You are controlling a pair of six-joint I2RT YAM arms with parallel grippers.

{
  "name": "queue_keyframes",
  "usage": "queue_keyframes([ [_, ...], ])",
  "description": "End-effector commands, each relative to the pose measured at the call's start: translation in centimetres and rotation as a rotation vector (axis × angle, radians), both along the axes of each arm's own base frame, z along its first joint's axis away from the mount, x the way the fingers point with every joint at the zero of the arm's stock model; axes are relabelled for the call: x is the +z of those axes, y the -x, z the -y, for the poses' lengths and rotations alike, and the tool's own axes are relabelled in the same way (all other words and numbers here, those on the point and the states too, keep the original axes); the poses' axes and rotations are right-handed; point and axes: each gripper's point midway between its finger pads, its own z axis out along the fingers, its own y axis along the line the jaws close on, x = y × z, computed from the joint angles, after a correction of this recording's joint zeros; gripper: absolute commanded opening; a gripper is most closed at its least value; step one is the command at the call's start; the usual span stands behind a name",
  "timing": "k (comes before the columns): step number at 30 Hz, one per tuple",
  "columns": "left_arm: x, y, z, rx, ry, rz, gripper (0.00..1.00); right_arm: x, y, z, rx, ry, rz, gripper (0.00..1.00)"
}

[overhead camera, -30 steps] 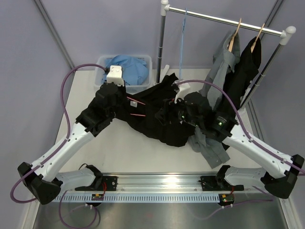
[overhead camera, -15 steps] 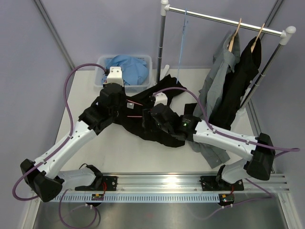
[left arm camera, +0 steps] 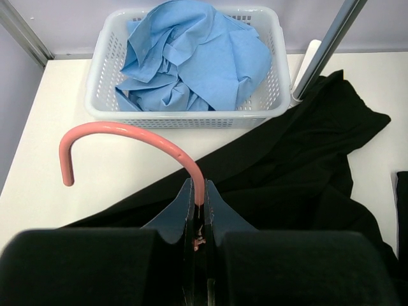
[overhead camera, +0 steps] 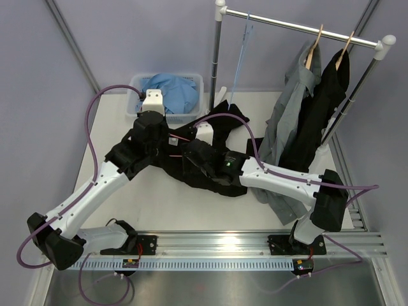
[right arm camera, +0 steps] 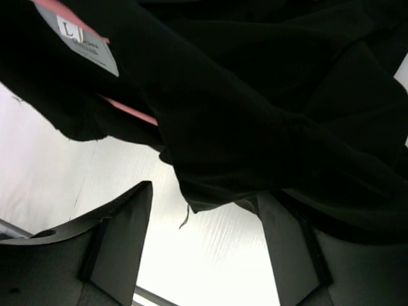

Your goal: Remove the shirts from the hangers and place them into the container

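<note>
Robotics laboratory cell. Evidence: left arm (overhead camera: 89, 194) and right arm (overhead camera: 287, 183) bolted to an aluminium rail (overhead camera: 217, 242), exposed purple cabling (overhead camera: 88, 131), bare lilac partition walls (overhead camera: 127, 38).

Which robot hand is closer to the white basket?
Left. The left gripper, jaws shut on the pink hanger, sits just in front of the basket. The right gripper, jaws open, is farther off over the black shirt.

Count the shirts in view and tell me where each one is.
4. A light blue shirt lies in the white basket; a black shirt is spread on the table; a grey shirt and a second black shirt hang side by side on the rail.
</note>
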Motion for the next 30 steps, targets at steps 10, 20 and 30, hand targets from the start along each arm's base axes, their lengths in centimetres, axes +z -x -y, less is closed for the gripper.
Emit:
queue_keyframes([
  [10, 4.6, 0.3, -1.0, 0.034, 0.070, 0.117, 0.00, 1.7, -1.9, 3.3, -0.187, 0.075, 0.097, 0.14],
  [20, 8.4, 2.6, -1.5, -0.065, 0.075, 0.192, 0.00, 10.4, -0.8, 10.9, -0.248, 0.039, 0.241, 0.00],
  [30, 10.4, 6.5, -2.9, -0.172, 0.060, 0.262, 0.00, 13.8, -0.6, 16.0, -0.252, 0.000, 0.250, 0.00],
])
